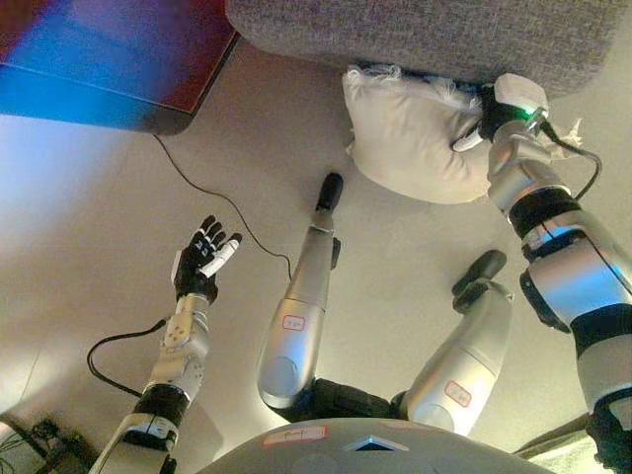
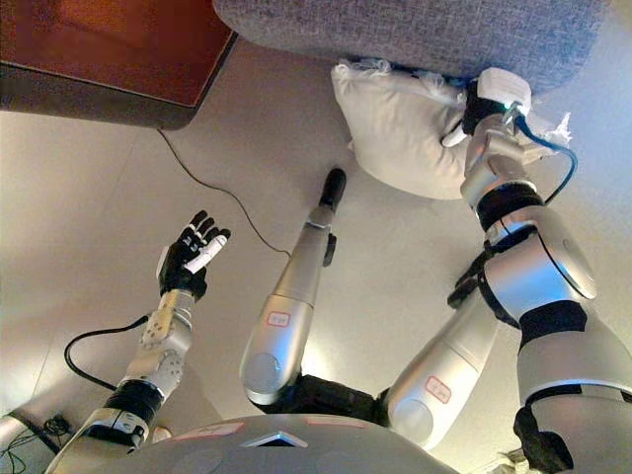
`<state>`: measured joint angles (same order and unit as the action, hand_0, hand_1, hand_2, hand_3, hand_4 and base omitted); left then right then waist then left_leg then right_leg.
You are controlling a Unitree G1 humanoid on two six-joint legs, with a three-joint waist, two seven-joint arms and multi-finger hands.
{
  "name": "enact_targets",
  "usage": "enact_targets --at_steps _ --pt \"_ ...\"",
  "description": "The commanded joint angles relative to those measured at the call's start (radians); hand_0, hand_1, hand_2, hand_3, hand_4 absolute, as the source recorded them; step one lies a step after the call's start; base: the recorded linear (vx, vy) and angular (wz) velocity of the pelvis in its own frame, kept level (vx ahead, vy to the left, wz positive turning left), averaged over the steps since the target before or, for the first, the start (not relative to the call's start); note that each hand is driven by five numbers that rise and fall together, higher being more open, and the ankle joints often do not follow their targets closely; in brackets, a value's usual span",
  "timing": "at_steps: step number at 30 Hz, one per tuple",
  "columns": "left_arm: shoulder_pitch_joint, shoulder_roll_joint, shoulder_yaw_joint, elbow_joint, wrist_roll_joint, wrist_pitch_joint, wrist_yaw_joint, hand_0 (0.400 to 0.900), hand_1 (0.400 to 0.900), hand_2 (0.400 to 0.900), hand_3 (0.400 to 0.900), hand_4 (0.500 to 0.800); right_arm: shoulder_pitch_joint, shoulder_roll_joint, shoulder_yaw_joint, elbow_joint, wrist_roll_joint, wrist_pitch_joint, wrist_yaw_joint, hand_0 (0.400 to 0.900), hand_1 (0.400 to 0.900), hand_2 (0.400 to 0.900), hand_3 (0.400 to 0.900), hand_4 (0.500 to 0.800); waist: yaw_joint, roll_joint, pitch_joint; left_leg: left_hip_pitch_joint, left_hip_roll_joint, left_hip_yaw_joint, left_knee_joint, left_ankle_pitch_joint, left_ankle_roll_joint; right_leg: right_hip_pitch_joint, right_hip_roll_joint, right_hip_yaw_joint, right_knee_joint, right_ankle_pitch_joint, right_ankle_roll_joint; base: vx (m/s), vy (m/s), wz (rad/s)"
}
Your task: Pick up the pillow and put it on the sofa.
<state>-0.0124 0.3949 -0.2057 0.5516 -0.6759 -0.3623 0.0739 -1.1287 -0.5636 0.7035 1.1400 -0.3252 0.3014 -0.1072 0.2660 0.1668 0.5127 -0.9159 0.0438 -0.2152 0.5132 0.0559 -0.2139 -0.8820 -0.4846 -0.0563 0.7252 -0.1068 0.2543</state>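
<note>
A: Where is the pillow [image 1: 410, 133]?

B: On the floor [image 1: 118, 267], pushed up against the lower front edge of the grey sofa [image 1: 434, 35]. Its top edge touches the sofa and its lower part bulges out over the floor. It is white and crumpled, with a bit of frayed fringe showing along its top.

A: And the right hand [image 1: 486, 117]?

B: It is at the pillow's right side, just below the sofa's edge, pressed into the cloth. A white-tipped finger lies against the pillow, but the rest of the fingers are hidden between pillow and sofa, so I cannot tell whether they have closed on it.

A: Is the pillow lifted at all?

B: I cannot tell; it looks to be resting on the floor and leaning on the sofa.

A: The left hand [image 1: 202, 259]?

B: Well apart from the pillow, over bare floor toward the left. Its fingers are spread and straight, palm facing up toward the camera, and it holds nothing.

A: Anything else around?

B: A dark reddish-brown table [image 2: 99, 49] fills the upper left corner, with its edge near the sofa's left end. A thin black cord [image 1: 212, 202] runs across the floor from under that table.
</note>
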Motion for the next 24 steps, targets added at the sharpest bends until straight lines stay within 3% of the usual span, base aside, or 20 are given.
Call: enact_targets --at_steps 1,6,8,13,14,15,16,24 --pt "0.066 0.094 0.059 -0.050 -0.079 -0.091 0.004 0.900 0.900 0.900 0.900 0.800 -0.131 -0.086 0.038 -0.041 0.012 -0.022 0.020 0.900 0.900 0.900 0.900 0.800 0.049 0.078 0.007 -0.026 0.056 0.004 0.109 -0.094 0.062 -0.095 -0.021 0.082 -0.038 0.101 -0.003 -0.06 0.040 0.07" --pt "0.085 0.107 0.078 -0.087 -0.106 -0.098 -0.013 0.900 0.900 0.900 0.900 0.800 -0.183 -0.093 0.066 -0.020 0.030 -0.011 0.094 0.900 0.900 0.900 0.900 0.800 0.059 0.099 0.007 -0.092 0.051 0.009 0.151 -0.099 0.065 -0.165 -0.026 0.098 0.016 0.089 -0.008 -0.06 0.037 0.09" --pt "0.097 0.115 0.081 -0.098 -0.113 -0.105 -0.019 0.900 0.900 0.900 0.900 0.800 -0.184 -0.098 0.067 -0.012 0.046 -0.021 0.113 0.900 0.900 0.900 0.900 0.800 0.064 0.106 0.007 -0.099 0.053 0.012 0.180 -0.132 0.064 -0.172 -0.030 0.102 0.048 0.056 -0.005 0.02 -0.026 0.08" --pt "0.103 0.133 0.105 -0.132 -0.126 -0.108 -0.032 0.900 0.900 0.900 0.900 0.800 -0.203 -0.107 0.065 0.001 0.120 -0.048 0.192 0.900 0.900 0.900 0.900 0.800 0.070 0.115 0.007 -0.154 0.056 0.011 0.206 -0.133 0.059 -0.227 -0.035 0.112 0.085 0.048 -0.008 -0.04 -0.015 0.09" --pt "0.103 0.136 0.107 -0.140 -0.129 -0.107 -0.030 0.900 0.900 0.900 0.900 0.800 -0.204 -0.105 0.063 0.003 0.141 -0.056 0.208 0.869 0.869 0.869 0.869 0.781 0.070 0.117 0.007 -0.162 0.055 0.010 0.211 -0.134 0.059 -0.236 -0.034 0.115 0.092 0.045 -0.009 -0.05 -0.019 0.12" --pt "0.102 0.140 0.110 -0.147 -0.132 -0.104 -0.031 0.900 0.900 0.900 0.900 0.800 -0.208 -0.106 0.060 0.005 0.152 -0.066 0.214 0.657 0.657 0.657 0.657 0.654 0.071 0.118 0.007 -0.171 0.054 0.011 0.219 -0.136 0.059 -0.246 -0.035 0.116 0.102 0.043 -0.010 -0.05 -0.026 0.11" --pt "0.102 0.144 0.117 -0.150 -0.137 -0.103 -0.036 0.900 0.900 0.900 0.900 0.800 -0.208 -0.108 0.052 0.004 0.170 -0.078 0.222 0.400 0.400 0.400 0.400 0.500 0.071 0.120 0.007 -0.181 0.054 0.010 0.225 -0.137 0.058 -0.258 -0.034 0.119 0.112 0.039 -0.011 -0.04 -0.032 0.11" --pt "0.115 0.150 0.133 -0.157 -0.145 -0.127 -0.054 0.900 0.900 0.900 0.900 0.800 -0.207 -0.122 0.011 -0.012 0.205 -0.167 0.158 0.400 0.400 0.400 0.400 0.500 0.071 0.114 0.007 -0.220 0.061 0.009 0.253 -0.142 0.052 -0.292 -0.034 0.119 0.143 0.033 -0.013 -0.01 -0.018 0.03"
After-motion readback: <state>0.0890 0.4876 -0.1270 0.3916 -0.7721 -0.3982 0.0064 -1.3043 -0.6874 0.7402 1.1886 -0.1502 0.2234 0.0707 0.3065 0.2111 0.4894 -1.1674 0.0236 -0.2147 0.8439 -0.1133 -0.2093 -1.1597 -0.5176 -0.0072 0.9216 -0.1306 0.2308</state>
